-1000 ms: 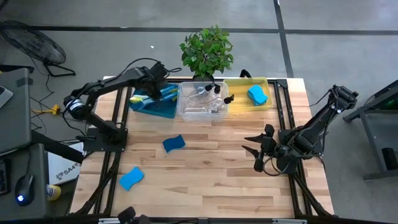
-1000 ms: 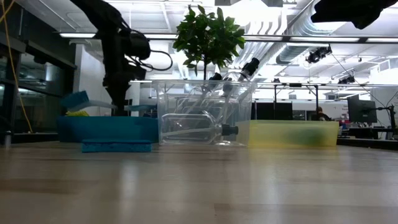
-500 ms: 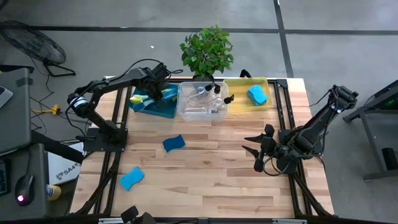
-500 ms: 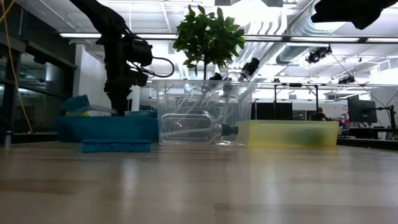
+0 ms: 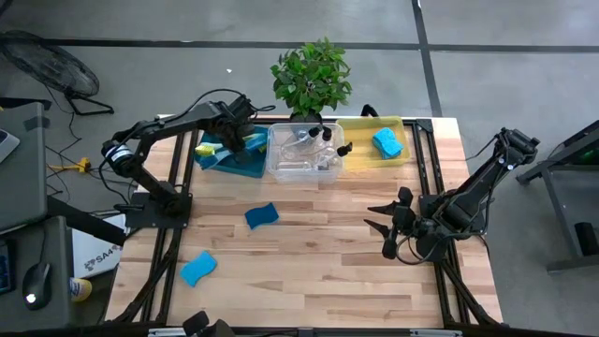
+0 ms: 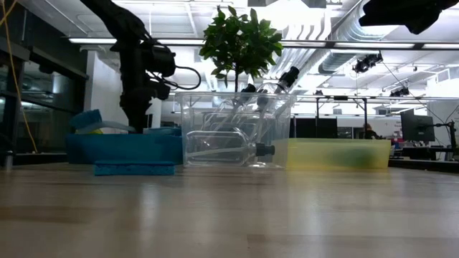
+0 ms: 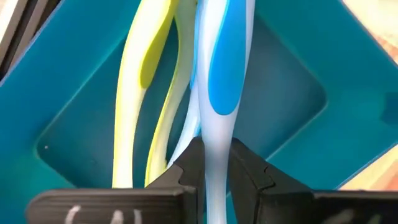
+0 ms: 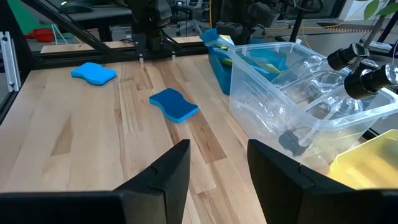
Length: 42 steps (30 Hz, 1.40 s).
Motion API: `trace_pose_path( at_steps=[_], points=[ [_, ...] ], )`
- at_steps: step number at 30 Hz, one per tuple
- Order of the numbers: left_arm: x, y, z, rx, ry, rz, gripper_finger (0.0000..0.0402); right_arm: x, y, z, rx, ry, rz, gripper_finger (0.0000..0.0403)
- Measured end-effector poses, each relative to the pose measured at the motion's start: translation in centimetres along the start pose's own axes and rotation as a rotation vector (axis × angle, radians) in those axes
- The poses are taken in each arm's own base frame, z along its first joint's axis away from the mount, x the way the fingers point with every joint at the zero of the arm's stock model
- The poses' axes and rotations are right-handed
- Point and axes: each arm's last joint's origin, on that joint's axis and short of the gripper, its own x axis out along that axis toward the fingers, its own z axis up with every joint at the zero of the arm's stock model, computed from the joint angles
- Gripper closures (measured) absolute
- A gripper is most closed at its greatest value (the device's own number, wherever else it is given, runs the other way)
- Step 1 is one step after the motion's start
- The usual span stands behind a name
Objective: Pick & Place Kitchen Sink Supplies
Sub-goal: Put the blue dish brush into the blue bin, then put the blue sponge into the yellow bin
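My left gripper (image 7: 214, 146) reaches down into the teal bin (image 5: 221, 163) at the table's far left and is shut on a blue-and-white dish brush (image 7: 222, 74). A yellow-green brush (image 7: 149, 68) lies in the bin beside it. Clear pump bottles (image 5: 314, 140) lie in the clear bin (image 5: 301, 167). One blue sponge (image 5: 387, 142) lies in the yellow bin (image 5: 365, 157). Two more sponges (image 5: 262, 215) (image 5: 197, 268) lie flat on the table. My right gripper (image 5: 379, 217) hangs open at the table's right, holding nothing. My left gripper pinches the brush's white-and-blue handle (image 7: 216, 124) between its two fingers. The fingers come from above, pointing steeply down, and lie across the handle. The brush runs out roughly level over the bin's floor; its blue head (image 6: 86, 117) shows above the bin's left rim.
A potted green plant (image 5: 312, 80) stands behind the clear bin at the far edge. The three bins stand in a row along the far edge. The wooden table top (image 5: 318, 271) in front of them holds only the two sponges.
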Motion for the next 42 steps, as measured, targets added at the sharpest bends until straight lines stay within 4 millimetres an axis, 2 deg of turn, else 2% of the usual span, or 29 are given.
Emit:
trace_pose_path(
  at_steps=[4,16,25,30,36,42],
  points=[
    [0.4,0.0,0.0,0.007,0.019,-0.01,0.0339,0.0,0.0,0.0,0.017,0.001,0.001,0.0249],
    [0.6,0.0,0.0,-0.003,0.031,-0.001,0.0321,0.0,0.1,-0.1,0.045,0.032,0.046,0.0249],
    [0.5,0.0,0.0,-0.001,0.03,-0.008,0.021,0.0,0.1,-0.1,0.044,0.028,0.04,0.0249],
    [-0.8,0.0,0.2,-0.01,0.035,-0.008,0.0189,0.0,0.1,-0.1,0.044,0.028,0.04,0.0249],
    [-3.5,0.0,0.1,-0.014,-0.011,0.007,0.0197,0.0,0.1,-0.1,0.043,0.027,0.04,0.0249],
    [-5.7,-0.3,-1.3,-0.039,-0.04,-0.022,0.0208,0.0,0.1,-0.1,0.042,0.027,0.039,0.0249]
  ],
)
